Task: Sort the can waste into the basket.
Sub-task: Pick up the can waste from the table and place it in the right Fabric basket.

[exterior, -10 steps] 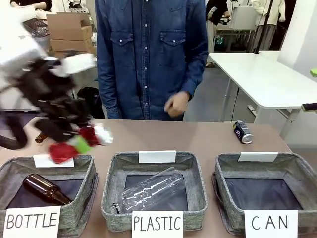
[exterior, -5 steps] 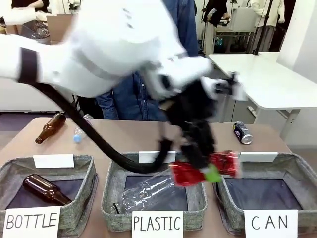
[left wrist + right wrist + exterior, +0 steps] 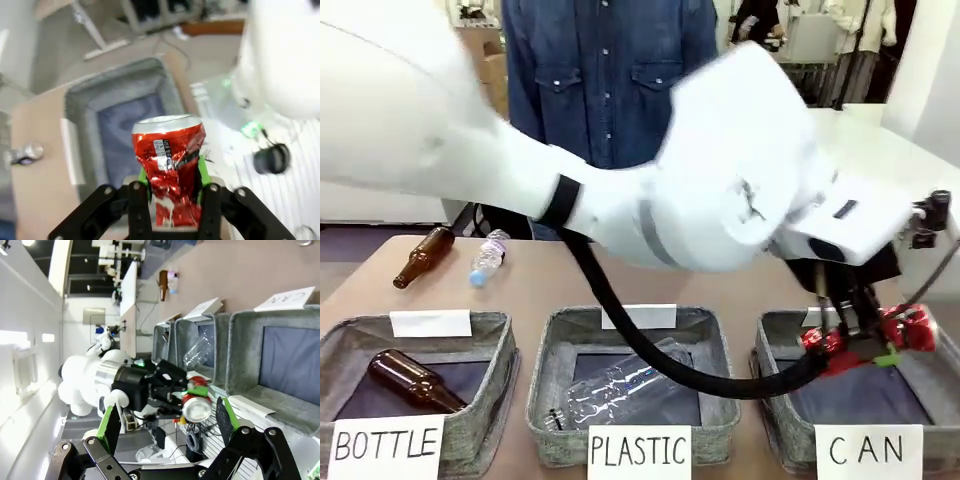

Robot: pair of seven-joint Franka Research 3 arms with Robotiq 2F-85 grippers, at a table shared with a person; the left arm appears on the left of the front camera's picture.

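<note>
The grey CAN basket (image 3: pixel 115 80) is sitting at the table's near right corner. Above it, the left gripper (image 3: pixel 172 175) is clamping the crushed red can (image 3: pixel 170 150). The right gripper (image 3: pixel 169 410) is standing wide open, empty. The black can (image 3: pixel 22 152) is lying beyond the basket's far rim.

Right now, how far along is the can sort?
Done: nothing; the CAN basket holds no can yet. In hand: left gripper shut on the crushed red can, above that basket. Left: release it, then fetch the other can lying on the table.
</note>
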